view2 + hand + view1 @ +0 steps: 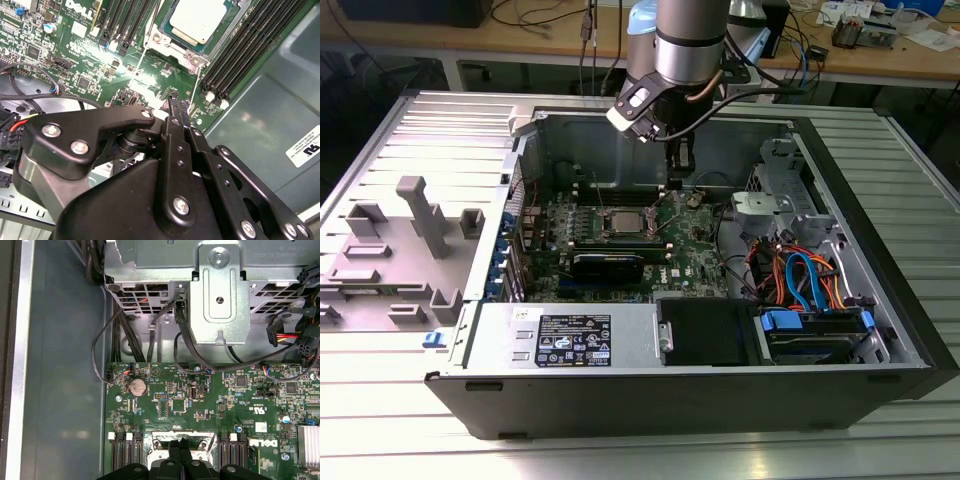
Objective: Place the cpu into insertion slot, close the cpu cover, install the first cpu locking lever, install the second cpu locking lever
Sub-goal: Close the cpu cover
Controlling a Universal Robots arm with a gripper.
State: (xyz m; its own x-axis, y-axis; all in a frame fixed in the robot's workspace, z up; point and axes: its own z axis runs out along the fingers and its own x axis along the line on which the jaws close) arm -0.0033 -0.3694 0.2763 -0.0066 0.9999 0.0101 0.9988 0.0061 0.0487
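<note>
Cpu: the silvery square cpu [197, 19] lies flat in the insertion slot [189, 45], near the middle of the green motherboard [200, 405].
Cover: the grey cpu cover [175, 50] lies flat around the chip, its cut-out baring the metal top.
Levers: one wire lever [144, 50] and another wire lever [196, 85] stand raised, away from the cover; neither is latched.
Tool: in the exterior view the tool [677, 182] hangs at two o'clock from the cpu, above the board. Its fingers are together, with nothing seen between them.
Surroundings: black memory slots [250, 45] flank the slot. The open computer case [720, 400] lies on the slatted counter [620, 455], with a grey fixture [420, 215] at nine o'clock.
</note>
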